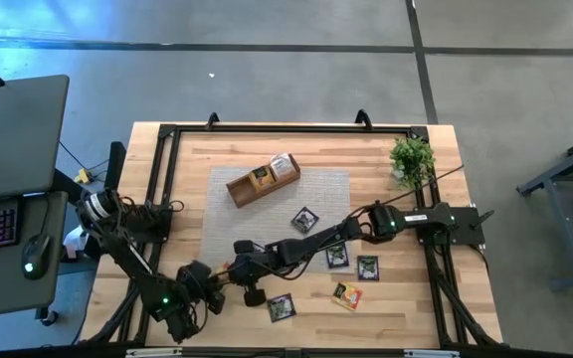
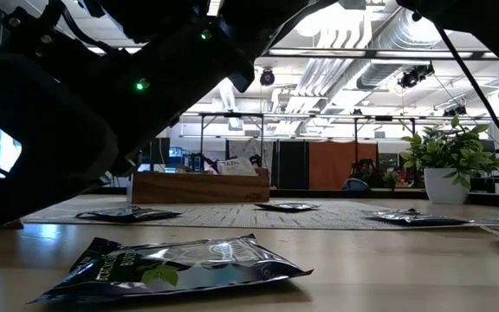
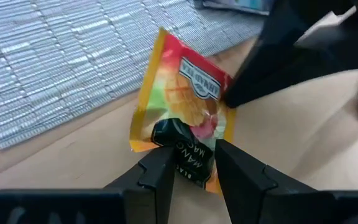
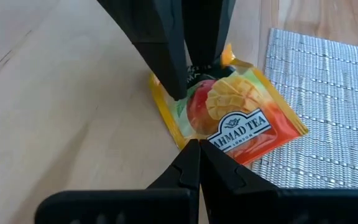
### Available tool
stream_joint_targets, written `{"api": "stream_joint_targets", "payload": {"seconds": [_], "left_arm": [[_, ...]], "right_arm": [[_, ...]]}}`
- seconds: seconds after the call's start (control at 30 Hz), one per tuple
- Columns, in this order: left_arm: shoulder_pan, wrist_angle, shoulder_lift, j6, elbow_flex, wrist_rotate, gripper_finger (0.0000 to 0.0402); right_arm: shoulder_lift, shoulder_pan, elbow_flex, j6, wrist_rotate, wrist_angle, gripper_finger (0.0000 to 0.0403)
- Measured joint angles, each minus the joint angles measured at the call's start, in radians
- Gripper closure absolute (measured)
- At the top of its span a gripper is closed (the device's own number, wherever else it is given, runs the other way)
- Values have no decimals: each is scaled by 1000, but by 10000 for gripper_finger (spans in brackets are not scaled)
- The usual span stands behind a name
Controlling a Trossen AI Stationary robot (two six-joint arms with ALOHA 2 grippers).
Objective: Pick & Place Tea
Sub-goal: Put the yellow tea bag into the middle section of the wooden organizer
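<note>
both grippers meet over one yellow-red mango sachet point(image 3: 185, 109) near the front edge of the grey mat point(image 1: 277, 214), toward the table's front left. our left gripper point(image 3: 194, 165) has its two fingers part open around the sachet's dark-labelled edge. our right gripper point(image 4: 197, 158) has its fingers pressed together, their tips at the opposite edge of the same sachet; we cannot tell whether anything is caught between them. elsewhere, dark grey-green sachets point(image 1: 337, 257) lie scattered on the wooden table point(image 1: 446, 298) and the mat, with another yellow-red one point(image 1: 346, 295) at the front right. the brown wooden tray point(image 1: 252, 185) sits at the back of the mat with sachets point(image 1: 284, 166) standing in it, and a potted plant point(image 1: 412, 159) stands in the back right corner.
</note>
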Motion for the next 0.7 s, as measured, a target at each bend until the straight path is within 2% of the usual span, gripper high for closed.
{"api": "stream_joint_targets", "payload": {"seconds": [0.27,0.37,0.57,0.7], "left_arm": [[44,-6,-3,57,5,62,291],[44,-17,-3,64,5,70,314],[43,-25,-1,67,4,65,389],[43,-26,0,90,5,64,392]], "right_arm": [[0,3,0,29,0,-17,402],[-1,12,2,44,6,-38,402],[-2,37,2,52,20,-57,402],[-2,48,2,48,64,-75,402]]}}
